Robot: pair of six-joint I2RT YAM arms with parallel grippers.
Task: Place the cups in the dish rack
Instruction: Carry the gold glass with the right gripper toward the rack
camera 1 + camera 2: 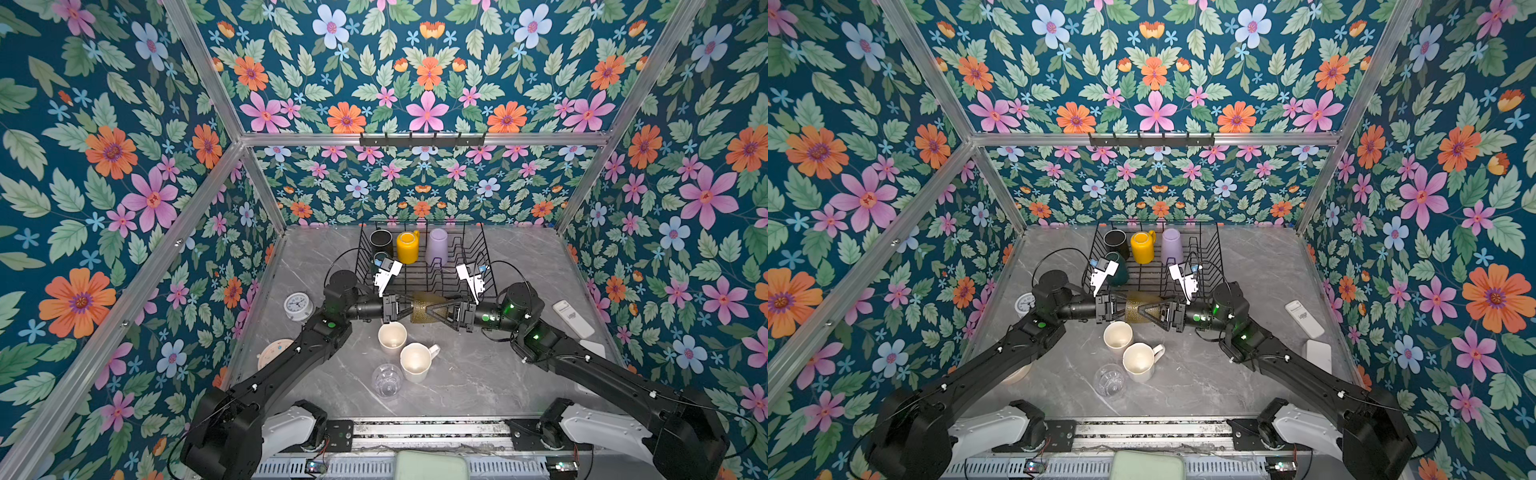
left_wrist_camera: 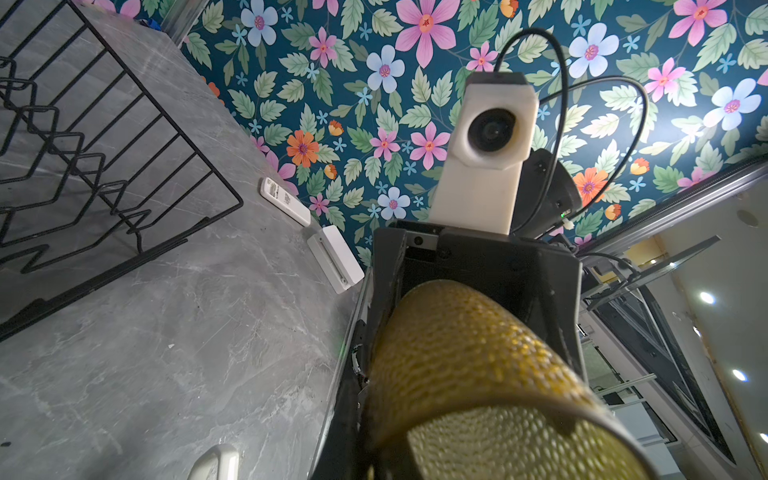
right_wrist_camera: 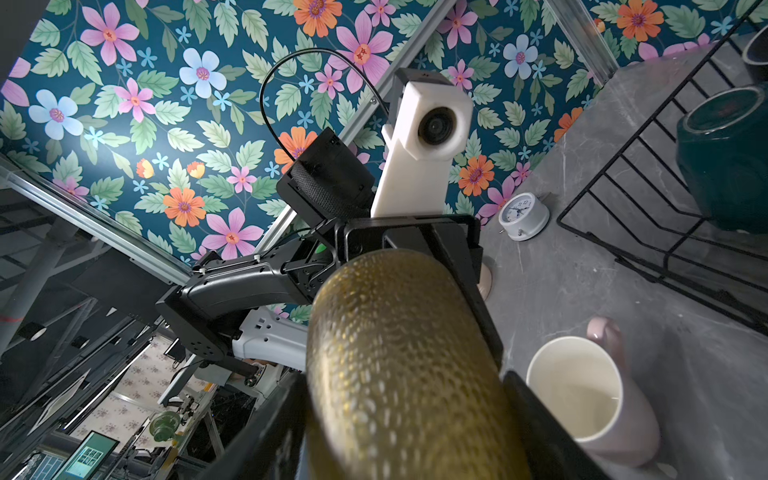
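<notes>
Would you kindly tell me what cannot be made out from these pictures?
- Whether the right gripper grips the amber glass: its fingers flank it, but contact is blurred in the right wrist view and overlapped in both top views.
- Dark green mug: partly behind the left wrist camera mount, both top views.
- Pale round object: half under the left arm, in a top view.

Floral wallpaper walls (image 1: pixel 428 83), aluminium frame (image 1: pixel 291 139), grey marble tabletop (image 1: pixel 478 374)
</notes>
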